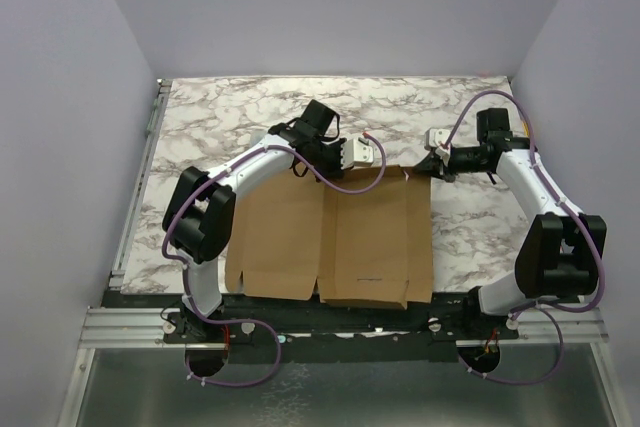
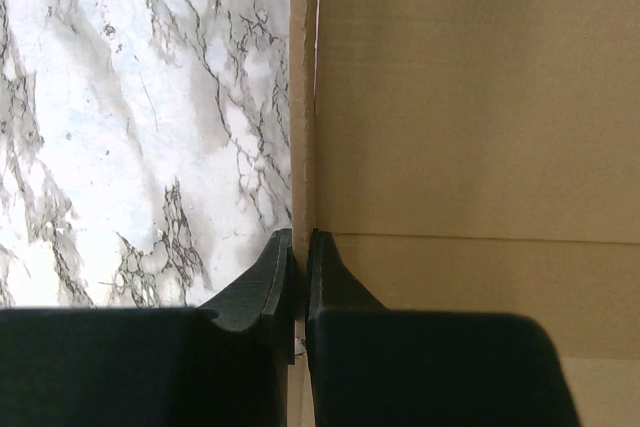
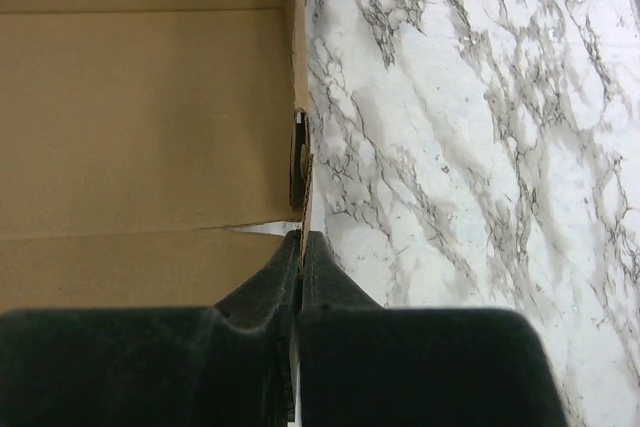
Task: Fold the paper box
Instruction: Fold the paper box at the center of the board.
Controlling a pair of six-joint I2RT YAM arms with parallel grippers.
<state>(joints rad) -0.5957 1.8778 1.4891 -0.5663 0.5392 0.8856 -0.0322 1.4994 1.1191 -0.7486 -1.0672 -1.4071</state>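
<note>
Two wrist views show what the top view can't: left gripper [image 2: 298, 247] and right gripper [image 3: 300, 247] each pinched tight on a thin edge strip of the paper box [image 1: 340, 237]. From the top I see it brown, creased, mostly flat, centre-low in frame on the table [image 1: 240, 107].

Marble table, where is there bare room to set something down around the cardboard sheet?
Free: the far strip of the marble table along the back wall, and the patch between the paper box and the right arm. Crowded: the box's far edge, where the left gripper and right gripper pinch it.
</note>
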